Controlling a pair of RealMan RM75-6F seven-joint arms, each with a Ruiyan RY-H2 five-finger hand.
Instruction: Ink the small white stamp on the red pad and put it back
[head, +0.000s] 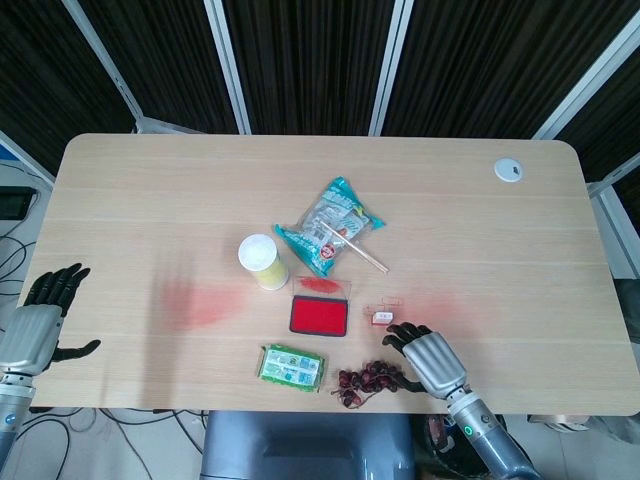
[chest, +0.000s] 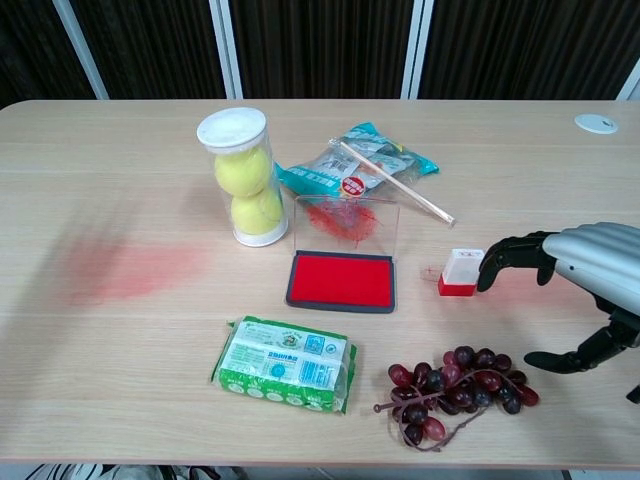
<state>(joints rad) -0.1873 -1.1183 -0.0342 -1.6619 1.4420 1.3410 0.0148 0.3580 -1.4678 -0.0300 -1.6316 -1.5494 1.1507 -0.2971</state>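
Observation:
The small white stamp (chest: 461, 271) with a red base stands upright on the table, right of the red ink pad (chest: 342, 280), whose clear lid stands open behind it. In the head view the stamp (head: 382, 317) sits just right of the pad (head: 320, 316). My right hand (chest: 575, 270) hovers to the stamp's right with fingers apart, its dark fingertips (chest: 492, 271) a short gap from the stamp, holding nothing. That same right hand (head: 428, 358) is near the table's front edge. My left hand (head: 40, 320) hangs open over the table's left edge.
A bunch of dark grapes (chest: 455, 383) lies in front of the stamp, under my right hand. A green packet (chest: 288, 363) lies front of the pad. A tube of yellow balls (chest: 243, 176), a teal snack bag (chest: 360, 160) and a wooden stick (chest: 395, 183) sit behind.

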